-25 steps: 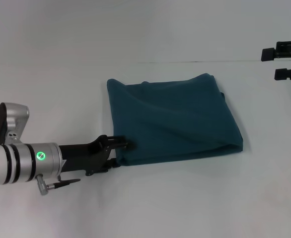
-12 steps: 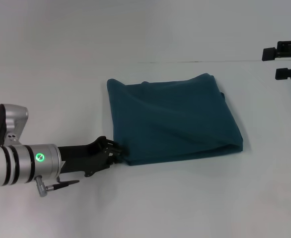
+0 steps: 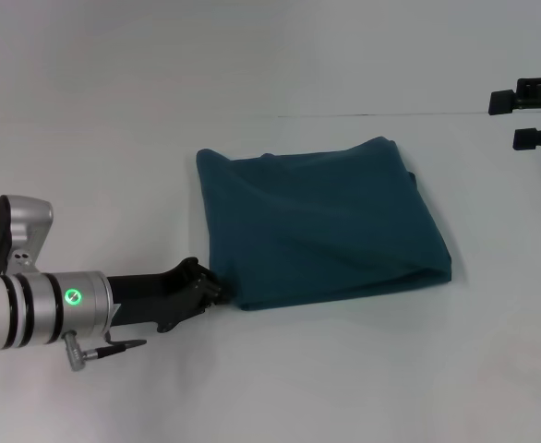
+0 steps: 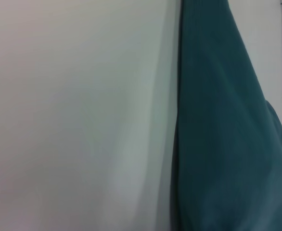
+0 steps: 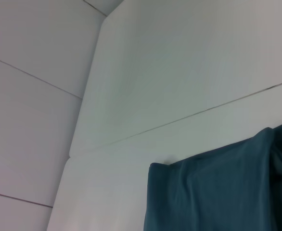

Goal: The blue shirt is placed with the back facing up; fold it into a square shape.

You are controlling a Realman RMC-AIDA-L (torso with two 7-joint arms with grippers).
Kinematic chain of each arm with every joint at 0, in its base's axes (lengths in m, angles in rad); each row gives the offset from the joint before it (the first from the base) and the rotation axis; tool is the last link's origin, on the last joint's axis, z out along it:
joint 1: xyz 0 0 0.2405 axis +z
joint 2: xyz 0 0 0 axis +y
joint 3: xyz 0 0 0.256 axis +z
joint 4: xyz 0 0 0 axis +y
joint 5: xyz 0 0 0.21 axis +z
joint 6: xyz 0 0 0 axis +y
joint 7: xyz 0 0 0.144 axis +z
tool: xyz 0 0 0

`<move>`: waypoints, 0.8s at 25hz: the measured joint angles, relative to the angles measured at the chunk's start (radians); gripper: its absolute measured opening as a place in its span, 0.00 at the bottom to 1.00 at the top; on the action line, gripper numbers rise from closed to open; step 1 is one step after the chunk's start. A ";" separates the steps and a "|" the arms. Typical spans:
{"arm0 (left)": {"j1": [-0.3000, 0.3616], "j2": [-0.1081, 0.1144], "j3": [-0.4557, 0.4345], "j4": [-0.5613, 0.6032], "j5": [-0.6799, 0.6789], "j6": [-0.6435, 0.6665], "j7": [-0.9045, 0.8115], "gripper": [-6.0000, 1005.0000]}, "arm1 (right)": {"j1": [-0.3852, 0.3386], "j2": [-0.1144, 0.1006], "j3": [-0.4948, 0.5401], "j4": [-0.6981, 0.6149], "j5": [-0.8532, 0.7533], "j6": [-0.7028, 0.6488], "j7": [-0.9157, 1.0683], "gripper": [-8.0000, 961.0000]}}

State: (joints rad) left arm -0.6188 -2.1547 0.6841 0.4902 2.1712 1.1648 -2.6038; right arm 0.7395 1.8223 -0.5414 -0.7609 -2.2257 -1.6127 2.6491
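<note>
A: What's nearest the desk's front edge?
B: Left gripper (image 3: 208,284), low over the desk (image 3: 344,388) toward the front-left, tips right at the blue shirt's (image 3: 321,221) near-left corner. Fingers look drawn together w/ cloth between them.
A: And the shirt?
B: Mid-desk, folded to a rough square, lying flat w/ a few diagonal creases.
A: Farther back?
B: Right gripper (image 3: 529,118) hangs by the far-right edge, well apart from the shirt, fingers spread, holding nothing.
</note>
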 joint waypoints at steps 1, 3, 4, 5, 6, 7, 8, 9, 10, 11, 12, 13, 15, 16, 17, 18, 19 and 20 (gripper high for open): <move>0.001 0.000 0.000 0.001 0.001 0.005 0.003 0.05 | 0.000 0.000 0.000 0.000 0.000 0.000 0.000 0.92; 0.005 0.001 0.000 0.004 0.002 0.022 0.010 0.05 | -0.001 0.000 0.000 0.000 0.000 0.000 0.000 0.92; 0.011 0.001 0.000 0.008 0.003 0.037 0.012 0.05 | -0.001 0.000 0.000 0.000 0.000 -0.001 0.000 0.92; 0.019 0.002 0.000 0.014 0.003 0.052 0.013 0.05 | -0.002 0.000 0.000 0.000 0.000 -0.002 0.000 0.92; 0.027 0.003 0.000 0.020 0.003 0.063 0.014 0.05 | -0.003 0.000 0.001 0.001 0.000 -0.002 0.000 0.92; 0.040 0.005 -0.004 0.033 0.004 0.080 0.014 0.05 | -0.004 0.000 0.001 0.001 0.000 -0.003 0.000 0.92; 0.049 0.005 -0.006 0.042 0.004 0.090 0.014 0.05 | -0.004 0.000 0.002 0.002 0.000 -0.003 0.000 0.92; 0.065 0.009 -0.010 0.056 0.004 0.106 0.012 0.05 | -0.005 0.000 0.003 0.003 0.000 -0.004 0.000 0.92; 0.074 0.012 -0.012 0.064 0.004 0.117 0.011 0.05 | -0.006 0.000 0.005 0.004 0.000 -0.004 0.000 0.92; 0.080 0.013 -0.013 0.067 0.004 0.122 0.010 0.05 | -0.008 0.000 0.006 0.004 0.000 -0.004 -0.001 0.92; 0.091 0.019 -0.015 0.075 0.004 0.135 0.007 0.05 | -0.009 0.000 0.006 0.004 0.000 -0.004 -0.001 0.92; 0.104 0.025 -0.021 0.083 0.005 0.150 0.007 0.05 | -0.009 0.000 0.007 0.005 0.000 -0.004 -0.002 0.92; 0.110 0.027 -0.024 0.087 0.005 0.155 0.007 0.05 | -0.010 0.000 0.007 0.005 0.000 -0.005 -0.002 0.92; 0.116 0.029 -0.027 0.092 0.005 0.160 0.006 0.05 | -0.010 0.000 0.007 0.005 0.000 -0.005 -0.002 0.92; 0.122 0.031 -0.032 0.098 0.006 0.164 0.006 0.05 | -0.010 0.000 0.008 0.005 0.000 -0.005 -0.002 0.92; 0.126 0.033 -0.038 0.103 0.006 0.169 0.007 0.05 | -0.010 0.000 0.008 0.005 0.000 -0.005 -0.002 0.92; 0.128 0.035 -0.045 0.105 0.006 0.177 0.009 0.05 | -0.010 0.000 0.008 0.005 0.000 -0.005 -0.002 0.92; 0.128 0.037 -0.050 0.106 0.007 0.183 0.012 0.05 | -0.010 0.000 0.008 0.005 0.000 -0.005 -0.002 0.92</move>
State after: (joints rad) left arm -0.4903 -2.1177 0.6345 0.5963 2.1779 1.3477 -2.5922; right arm 0.7298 1.8224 -0.5337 -0.7562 -2.2258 -1.6181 2.6475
